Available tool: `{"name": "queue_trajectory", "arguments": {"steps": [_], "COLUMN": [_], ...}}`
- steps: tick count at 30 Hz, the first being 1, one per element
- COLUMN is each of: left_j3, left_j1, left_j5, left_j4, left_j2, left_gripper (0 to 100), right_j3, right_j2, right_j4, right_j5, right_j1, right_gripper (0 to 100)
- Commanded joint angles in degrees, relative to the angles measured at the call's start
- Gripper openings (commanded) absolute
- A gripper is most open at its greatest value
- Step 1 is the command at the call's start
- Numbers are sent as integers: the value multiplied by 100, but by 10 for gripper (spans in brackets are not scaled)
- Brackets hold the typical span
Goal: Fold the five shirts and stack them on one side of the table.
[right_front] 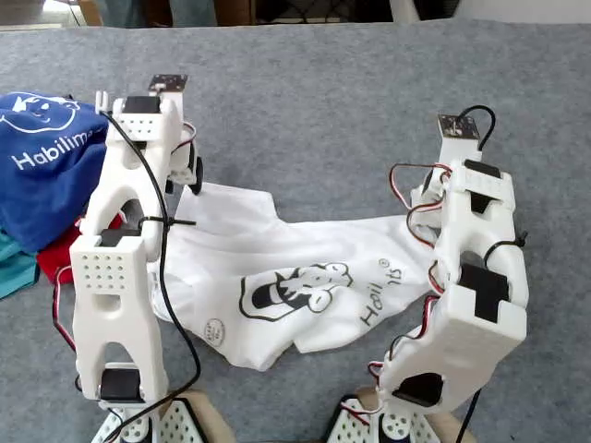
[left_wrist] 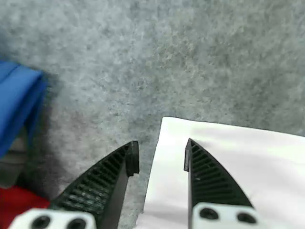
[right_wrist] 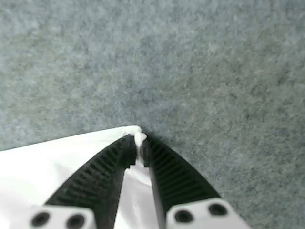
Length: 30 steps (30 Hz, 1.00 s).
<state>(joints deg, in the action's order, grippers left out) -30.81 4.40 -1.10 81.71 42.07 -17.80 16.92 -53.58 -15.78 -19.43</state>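
White shirt (right_front: 286, 277) lies spread near the blue shirt (right_front: 42, 157), long axis running away from it. Right gripper (right_wrist: 138, 143) is clenched on the far corner. Left gripper (left_wrist: 160, 153), released, straddles the near corner's edge and likely needs only to close.

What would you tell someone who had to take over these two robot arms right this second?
Left gripper: open, its jaws astride the edge of the white shirt, near a corner.
Right gripper: shut on another corner of the white shirt.
Things: the white shirt lies spread, print up, between the arms on the grey table. A blue shirt sits bunched at the left arm's side, over red cloth and teal cloth.
Done: no neat folded stack to be seen.
To do: probably close the left gripper, fold the white shirt, then the others, and stack them.
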Motion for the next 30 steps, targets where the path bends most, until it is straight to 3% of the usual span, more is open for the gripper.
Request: {"name": "queue_trajectory", "arguments": {"steps": [1,10,16,30], "left_j3": [84,101,-224,198], "left_j1": [92,215,75,-171], "left_j5": [-26,-44,-53,-35], "left_j4": [-325,-457,88,-132], "left_j2": [-88,-88,-378,-941], "left_gripper": [182,182,182,182], "right_j3": [22,22,22,22], "right_j2": [-92,-92,-92,-92], "right_j4": [167,167,167,167], "right_j5": [44,44,44,44], "right_j1": [18,18,18,18], "right_gripper": [15,15,15,15]}}
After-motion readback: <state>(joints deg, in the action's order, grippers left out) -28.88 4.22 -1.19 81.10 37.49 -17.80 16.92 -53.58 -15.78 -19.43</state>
